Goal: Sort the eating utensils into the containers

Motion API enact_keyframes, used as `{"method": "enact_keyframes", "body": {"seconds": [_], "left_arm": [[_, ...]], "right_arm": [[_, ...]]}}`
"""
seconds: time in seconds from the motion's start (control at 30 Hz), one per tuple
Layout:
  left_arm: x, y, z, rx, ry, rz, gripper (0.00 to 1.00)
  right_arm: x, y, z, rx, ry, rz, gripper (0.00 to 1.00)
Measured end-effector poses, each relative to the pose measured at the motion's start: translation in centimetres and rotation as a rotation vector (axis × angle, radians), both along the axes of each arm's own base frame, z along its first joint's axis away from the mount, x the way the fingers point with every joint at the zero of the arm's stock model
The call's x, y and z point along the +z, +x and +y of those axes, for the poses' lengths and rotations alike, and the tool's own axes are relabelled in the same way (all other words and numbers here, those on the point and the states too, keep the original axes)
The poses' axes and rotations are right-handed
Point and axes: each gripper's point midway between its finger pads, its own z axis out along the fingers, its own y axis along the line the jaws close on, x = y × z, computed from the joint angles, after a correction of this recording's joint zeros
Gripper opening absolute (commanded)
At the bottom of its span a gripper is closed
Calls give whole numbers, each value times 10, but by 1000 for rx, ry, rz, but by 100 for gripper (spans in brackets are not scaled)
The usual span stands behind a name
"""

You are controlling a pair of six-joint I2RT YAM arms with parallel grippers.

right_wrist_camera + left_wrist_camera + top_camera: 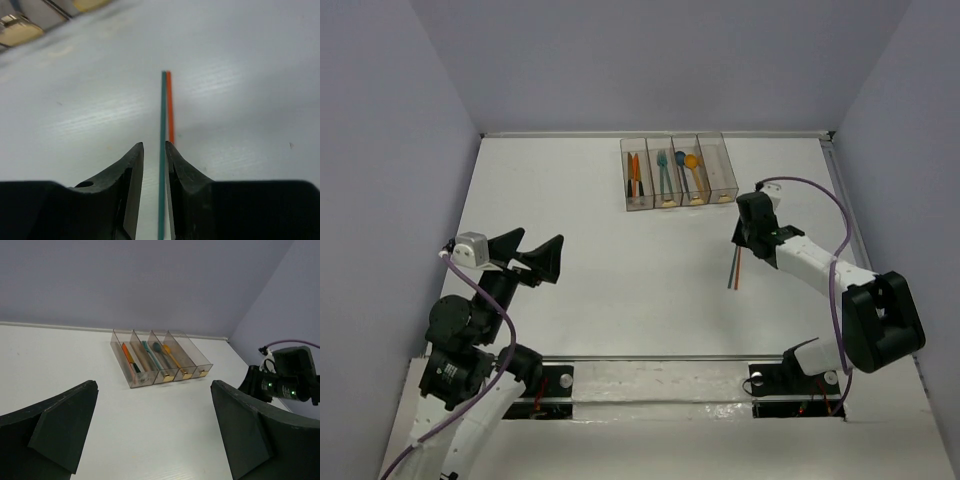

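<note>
Two pieces are not yet sorted: a teal utensil (162,125) and an orange utensil (169,105). They lie side by side, with a narrow gap between them, out on the counter (620,290) in front of the bins (624,175) and off toward the right arm's side. From here I can't tell if they rest flat on the counter or are lifted just off it.

The right end effector (154,146) is right on them. Its fingers are drawn nearly together with the teal one running between them, while the orange one passes behind one fingertip. There's a sliver of gap beside the teal handle, so I can't say whether it is actually pinched.

In the bins, most of the job looks done:
- The end bin on the left arm's side holds orange pieces (634,172).
- The next bin holds teal forks (663,170).
- The third bin holds a blue spoon (681,162) and an orange spoon (692,162).
- The last bin, on the right arm's side, looks bare.

The left end effector (535,248) hangs well away from the bins on its own side, fingers spread wide and holding nothing.

My guess is that only this last pair is left. They need lifting, carrying back to the bins and dropping in with their own kind. As they sit so close together, they may come up as a pair and need separating.
</note>
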Motion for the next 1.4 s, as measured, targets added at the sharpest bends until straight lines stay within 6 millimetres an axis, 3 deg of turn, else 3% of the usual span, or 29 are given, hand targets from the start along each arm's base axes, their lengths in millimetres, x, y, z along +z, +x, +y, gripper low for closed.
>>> {"method": "enact_keyframes", "body": {"seconds": [0.1, 0.23, 0.63, 0.87, 1.03, 1.23, 1.4], "left_arm": [[1, -2, -1, -8, -3, -6, 99], [3, -4, -1, -11, -6, -13, 99], [4, -6, -1, -19, -10, -19, 99], [4, -6, -1, -19, -10, -19, 99], [4, -6, -1, -18, -9, -20, 99], [4, -6, -1, -16, -10, -19, 99], [4, -6, -1, -15, -10, -19, 99]], "right_arm": [[-30, -29, -12, -32, -5, 92, 36], [-53, -50, -16, -49, 5, 174, 36], [-81, -57, -12, -62, 18, 263, 29], [-81, -55, -12, -75, 22, 258, 19], [-81, -52, -13, -85, 7, 262, 1], [-79, -52, -16, -91, -12, 269, 0], [-59, -37, -20, -96, -56, 231, 0]]}}
